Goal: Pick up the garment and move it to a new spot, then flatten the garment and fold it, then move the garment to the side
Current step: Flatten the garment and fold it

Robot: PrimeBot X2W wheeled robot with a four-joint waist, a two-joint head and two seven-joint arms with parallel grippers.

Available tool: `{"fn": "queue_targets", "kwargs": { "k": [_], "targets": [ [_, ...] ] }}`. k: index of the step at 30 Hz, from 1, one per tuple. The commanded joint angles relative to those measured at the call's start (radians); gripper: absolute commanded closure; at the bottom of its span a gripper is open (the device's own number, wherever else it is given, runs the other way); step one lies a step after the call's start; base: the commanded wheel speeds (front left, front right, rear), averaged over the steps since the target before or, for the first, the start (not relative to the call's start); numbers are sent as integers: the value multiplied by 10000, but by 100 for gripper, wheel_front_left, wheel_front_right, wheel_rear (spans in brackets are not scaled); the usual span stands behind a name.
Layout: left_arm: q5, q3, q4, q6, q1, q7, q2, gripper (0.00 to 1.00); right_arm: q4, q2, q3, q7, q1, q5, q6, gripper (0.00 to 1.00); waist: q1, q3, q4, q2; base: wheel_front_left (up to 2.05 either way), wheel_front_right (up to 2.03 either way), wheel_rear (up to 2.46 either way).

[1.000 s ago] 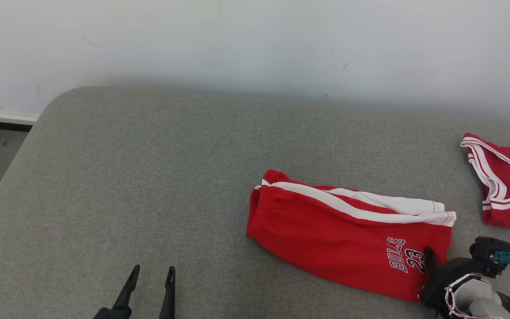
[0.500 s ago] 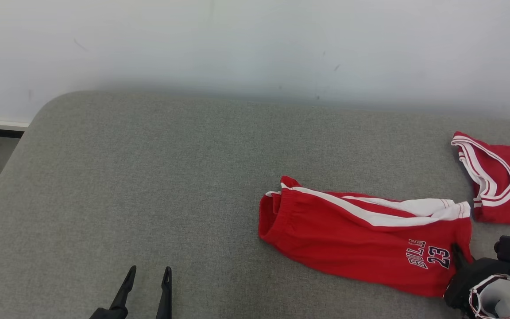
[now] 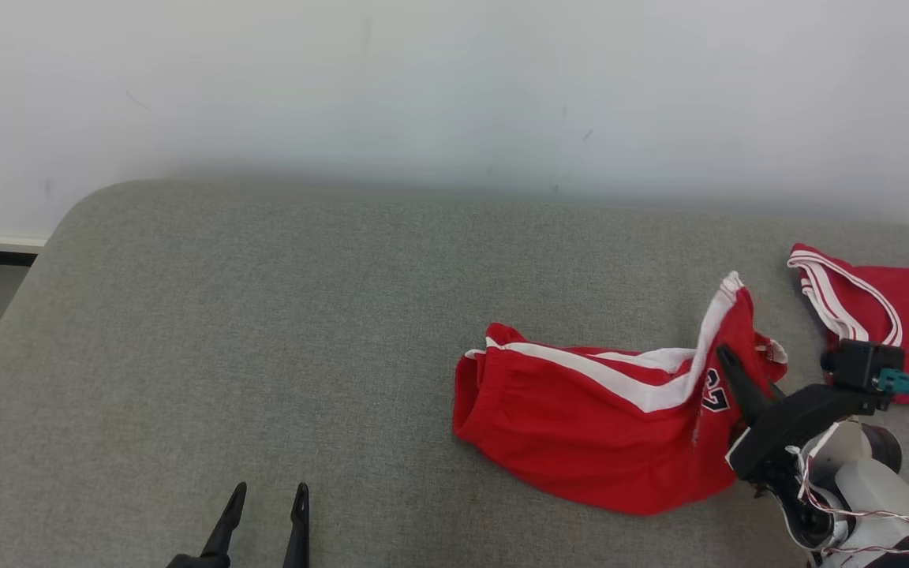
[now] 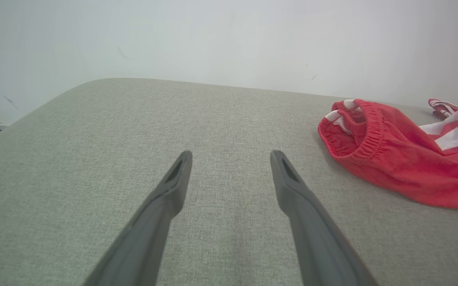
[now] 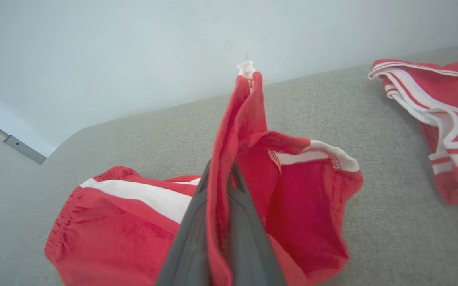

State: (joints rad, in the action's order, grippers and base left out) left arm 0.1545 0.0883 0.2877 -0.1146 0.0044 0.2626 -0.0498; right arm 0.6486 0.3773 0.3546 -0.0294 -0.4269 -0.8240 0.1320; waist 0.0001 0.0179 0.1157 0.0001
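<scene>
The red shorts lie on the grey cushion, lower right of centre in the head view. Their elastic waistband is toward the left and rests on the surface, while the leg end at the right stands raised in a peak above the rest of the cloth. The right gripper comes in from the lower right corner of that view, its two dark fingers pressed together on a fold of the leg fabric — in the right wrist view the red cloth runs up between the fingers and rises past their tips to a white-edged point near the top centre of the frame. A broad white stripe runs along the upper edge of the shorts, and part of a dark printed number shows just left of the gripper. The left gripper sits at the bottom edge of the head view, left of centre, fingers spread wide and holding nothing, well apart from the shorts. In the left wrist view it points across the cushion, with the waistband at the right of the frame. A second red garment with white trim lies at the right edge of the head view, apart from the shorts. A pale wall stands behind the cushion across the top of the frame.
</scene>
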Motion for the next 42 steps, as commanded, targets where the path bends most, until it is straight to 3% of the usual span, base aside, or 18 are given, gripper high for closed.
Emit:
{"fn": "queue_targets", "kwargs": {
  "k": [1, 7, 12, 20, 30, 31, 32, 33, 34, 42],
  "targets": [
    [37, 9, 54, -16, 175, 31, -12, 0, -363, -100, 12, 191, 127, -180, -21, 100, -1, -50, 36, -1, 0, 0, 0],
    [171, 249, 121, 4, 66, 31, -11, 0, -1600, -720, 91, 996, 39, -375, -21, 100, -1, -102, 348, -1, 0, 0, 0],
    [336, 531, 179, 54, -120, 31, -11, 0, -1754, -1472, 72, 1298, -185, -137, -21, 100, -1, -12, 715, -1, 0, 0, 0],
    [640, 1003, 251, 185, -451, 31, -12, 0, -594, -2590, 101, 1296, -802, 430, -21, 100, -1, 248, 1320, -1, 0, 0, 0],
    [867, 1375, 404, 323, -705, 31, -12, 0, 1519, -3165, 678, 536, -1482, 1104, -21, 100, -1, 414, 1799, -1, 0, 0, 0],
    [873, 1360, 414, 331, -703, 31, -12, 0, 1587, -3200, 775, 483, -1501, 1048, -21, 93, -1, 411, 1795, -1, 0, 0, 0],
    [872, 1335, 419, 338, -698, 31, -12, 0, 1577, -3228, 900, 414, -1520, 975, -21, 69, -1, 402, 1780, -1, 0, 0, 0],
    [870, 1298, 422, 346, -678, 31, -12, 0, 1514, -3241, 1040, 345, -1538, 896, -21, 5, -1, 382, 1749, -1, 0, 0, 0],
    [864, 1258, 432, 339, -640, 31, -12, 0, 1449, -3237, 1146, 258, -1543, 832, -21, 0, -1, 358, 1704, -1, 0, 0, 0],
    [723, 903, 369, 341, -340, 31, -12, 0, -135, -2677, 1532, -588, -1253, 89, -21, 0, -1, 166, 1205, -1, 0, 0, 0]
  ]
}}
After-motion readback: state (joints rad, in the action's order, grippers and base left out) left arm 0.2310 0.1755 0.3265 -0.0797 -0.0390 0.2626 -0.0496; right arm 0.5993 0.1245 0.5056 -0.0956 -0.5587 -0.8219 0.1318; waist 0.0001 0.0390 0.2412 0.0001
